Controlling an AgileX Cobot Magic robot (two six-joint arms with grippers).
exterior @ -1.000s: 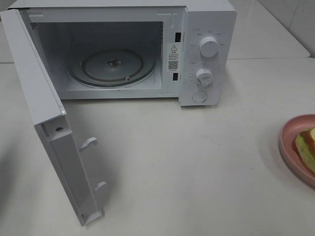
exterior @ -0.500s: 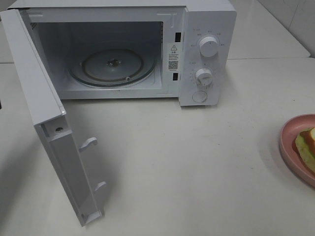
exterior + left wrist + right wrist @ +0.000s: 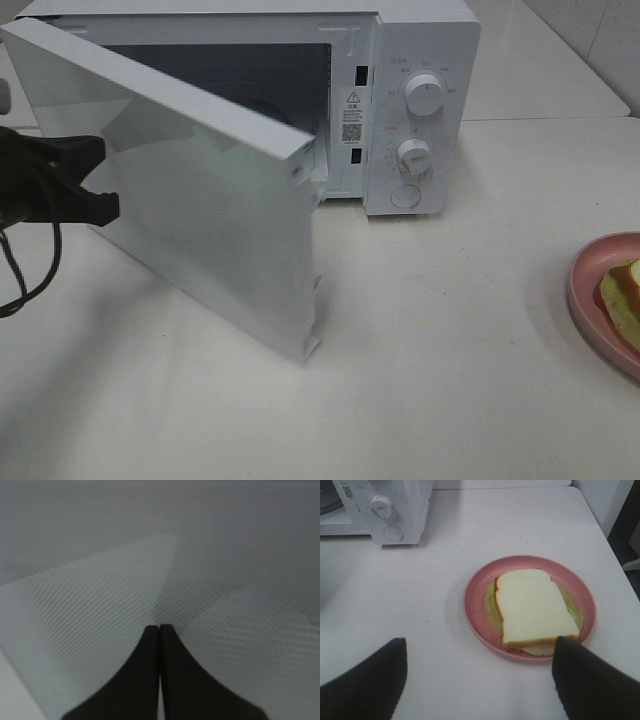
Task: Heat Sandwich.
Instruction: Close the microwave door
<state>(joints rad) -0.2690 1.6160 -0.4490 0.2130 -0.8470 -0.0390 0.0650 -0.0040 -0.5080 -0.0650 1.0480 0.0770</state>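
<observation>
The left gripper (image 3: 100, 205) is clenched with nothing between its fingers, and its tips press against the outer face of the microwave door (image 3: 215, 215) right in front of it; the door stands half swung over the microwave (image 3: 420, 110) opening, hiding most of the inside. The sandwich (image 3: 535, 607), though, lies on the pink plate (image 3: 475, 587) just ahead of the right gripper (image 3: 480, 675), whose fingers are spread wide and hold nothing, well apart from the oven across the counter (image 3: 450, 330). Judging by this, the door is being pushed while the food is not yet inside. The next move probably calls for pushing the door fully shut, with the plate staying on the counter.
</observation>
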